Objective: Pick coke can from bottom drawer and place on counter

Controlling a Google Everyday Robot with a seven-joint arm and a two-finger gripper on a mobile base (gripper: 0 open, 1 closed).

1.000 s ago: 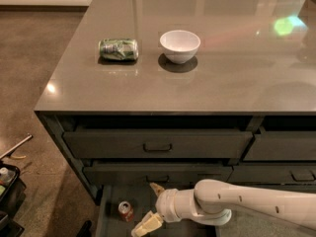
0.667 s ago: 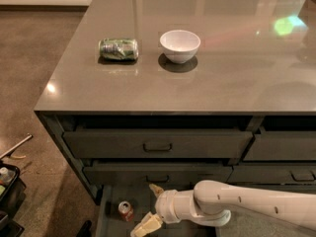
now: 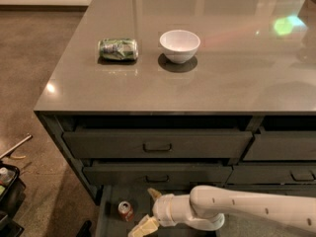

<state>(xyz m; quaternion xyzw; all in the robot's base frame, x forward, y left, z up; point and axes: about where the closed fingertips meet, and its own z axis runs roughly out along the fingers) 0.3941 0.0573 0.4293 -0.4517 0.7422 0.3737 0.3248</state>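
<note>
The coke can (image 3: pixel 125 210) stands upright in the open bottom drawer (image 3: pixel 109 216), near its left side, with its silver top showing. My gripper (image 3: pixel 146 210) is low over the drawer, just right of the can, with its two cream fingers spread apart, one behind (image 3: pixel 154 193) and one in front (image 3: pixel 143 226). It holds nothing. The white arm reaches in from the right. The grey-brown counter (image 3: pixel 197 83) tops the cabinet above.
A green-and-silver can (image 3: pixel 118 49) lies on its side on the counter, left of a white bowl (image 3: pixel 179 45). Two shut drawers with rectangular handles (image 3: pixel 157 146) sit above the open drawer. A black bin (image 3: pixel 7 191) and a stick lie on the floor at left.
</note>
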